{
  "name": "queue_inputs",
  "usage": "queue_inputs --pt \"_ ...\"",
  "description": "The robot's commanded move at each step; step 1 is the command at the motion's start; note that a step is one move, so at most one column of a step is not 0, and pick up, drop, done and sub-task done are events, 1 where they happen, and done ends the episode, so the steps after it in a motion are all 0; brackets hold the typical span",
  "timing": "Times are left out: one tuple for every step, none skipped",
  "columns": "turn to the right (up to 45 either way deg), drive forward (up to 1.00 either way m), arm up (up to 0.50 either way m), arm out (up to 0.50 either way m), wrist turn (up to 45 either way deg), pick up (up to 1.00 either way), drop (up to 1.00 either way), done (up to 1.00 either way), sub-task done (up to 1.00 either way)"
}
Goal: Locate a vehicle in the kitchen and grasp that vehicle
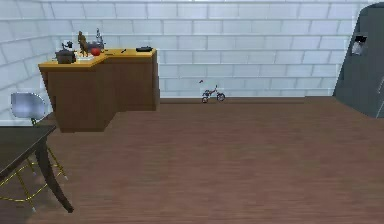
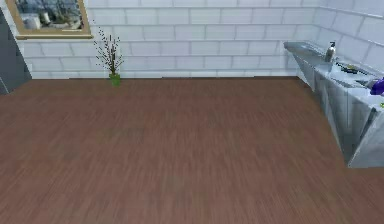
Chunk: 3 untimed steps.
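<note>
A small toy bicycle (image 1: 212, 95) stands on the brown wood floor against the white brick back wall, just right of the wooden counter (image 1: 100, 85). It is small and dark with thin wheels. Open floor lies between it and the forward view's bottom edge.
The L-shaped counter carries small items (image 1: 85, 47). A dark table (image 1: 25, 150) and a grey chair (image 1: 30, 105) stand at the forward view's left. A dark fridge (image 1: 362, 60) is at its right. In the arm side view are a potted plant (image 2: 112, 60), a framed window (image 2: 48, 18) and a steel sink counter (image 2: 345, 85).
</note>
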Motion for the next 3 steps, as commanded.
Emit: queue_inputs --pt "0.0 0.8 0.0 0.0 0.0 0.0 0.0 0.0 0.0" --pt "-6.0 0.0 0.0 0.0 0.0 0.0 0.0 0.0 0.0" --pt "0.0 1.0 0.0 0.0 0.0 0.0 0.0 0.0 0.0"
